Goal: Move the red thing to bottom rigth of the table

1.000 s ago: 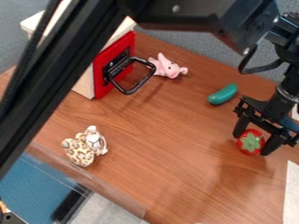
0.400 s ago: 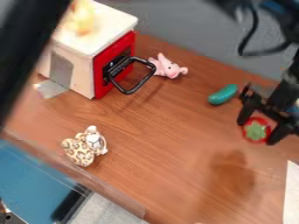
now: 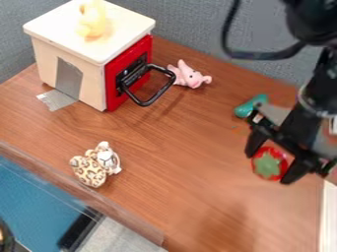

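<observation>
My gripper (image 3: 270, 165) hangs over the right side of the wooden table (image 3: 197, 197), shut on the red strawberry-like thing (image 3: 281, 156) with a green top. One finger is on each side of it. The red thing seems held above the tabletop, and the table's lower right part lies below it.
A white box with a red front (image 3: 92, 54) and black handle stands at the upper left. Near it lies a pink toy (image 3: 189, 76). A green thing (image 3: 249, 107) rests just beyond the gripper. A leopard-spotted plush (image 3: 92, 170) is at lower left; white paper (image 3: 327, 216) lines the right edge.
The gripper first rose with the red thing, then moved left and somewhat down in the view, still holding it. The black arm no longer covers the white box.
</observation>
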